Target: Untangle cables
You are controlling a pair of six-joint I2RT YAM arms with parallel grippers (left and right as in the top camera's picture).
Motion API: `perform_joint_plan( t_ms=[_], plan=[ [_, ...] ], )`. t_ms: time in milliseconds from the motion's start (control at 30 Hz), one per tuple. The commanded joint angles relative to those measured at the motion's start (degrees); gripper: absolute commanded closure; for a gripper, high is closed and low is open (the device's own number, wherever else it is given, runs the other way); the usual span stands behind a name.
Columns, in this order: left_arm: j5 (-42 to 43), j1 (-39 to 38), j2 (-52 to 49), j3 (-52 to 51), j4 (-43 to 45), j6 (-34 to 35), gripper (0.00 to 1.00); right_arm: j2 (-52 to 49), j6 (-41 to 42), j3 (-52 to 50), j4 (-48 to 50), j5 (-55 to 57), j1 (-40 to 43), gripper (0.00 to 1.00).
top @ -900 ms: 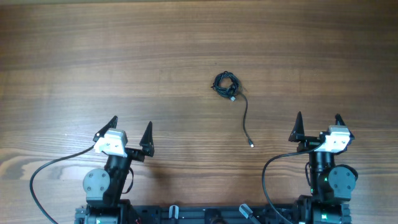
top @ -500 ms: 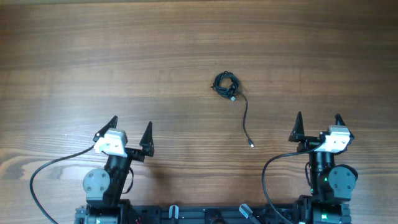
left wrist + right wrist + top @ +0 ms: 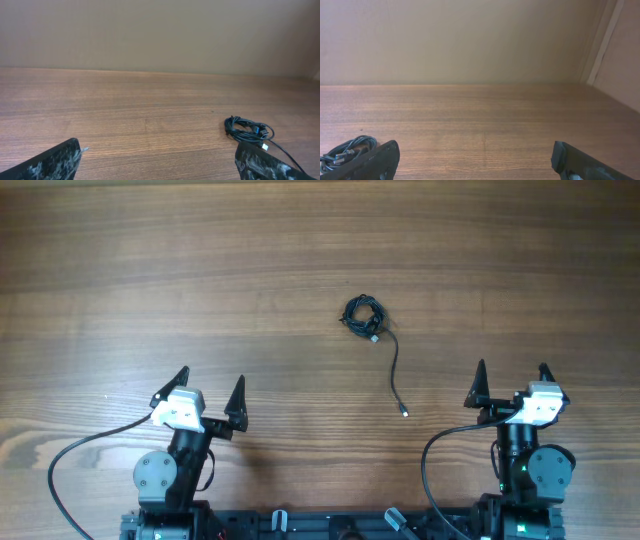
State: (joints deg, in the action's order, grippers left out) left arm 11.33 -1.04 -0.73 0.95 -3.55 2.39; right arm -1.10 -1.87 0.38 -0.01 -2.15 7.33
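Observation:
The cables (image 3: pixel 364 316) lie as a small black knot on the wooden table, right of centre, with one thin strand (image 3: pixel 394 370) trailing toward me and ending in a silvery plug tip (image 3: pixel 404 413). The same knot of cables (image 3: pixel 247 130) shows at the right in the left wrist view, and the cables (image 3: pixel 345 148) sit at the lower left in the right wrist view. My left gripper (image 3: pixel 211 388) stands open near the front left, well away from the knot. Open too is my right gripper (image 3: pixel 511 380), at the front right, with nothing between its fingers.
Thick black arm cables (image 3: pixel 70 455) loop beside each arm base at the table's front edge. A beige wall (image 3: pixel 470 40) bounds the far side of the table, with a corner at the right.

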Motion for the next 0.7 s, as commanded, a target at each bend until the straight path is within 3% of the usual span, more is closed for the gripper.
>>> perform_joint_plan(
  t_ms=[0,667],
  plan=[
    [-4.63,-0.17,0.02,-0.57,0.31,-1.38,0.0,0.13,-1.11,-0.09,0.09,-0.9,0.24,0.0],
    [-3.72,-0.24,-0.02,-0.22,1.18,1.55,0.0,0.13,-1.11,-0.09,0.11,-0.9,0.24,0.0]
  ],
)
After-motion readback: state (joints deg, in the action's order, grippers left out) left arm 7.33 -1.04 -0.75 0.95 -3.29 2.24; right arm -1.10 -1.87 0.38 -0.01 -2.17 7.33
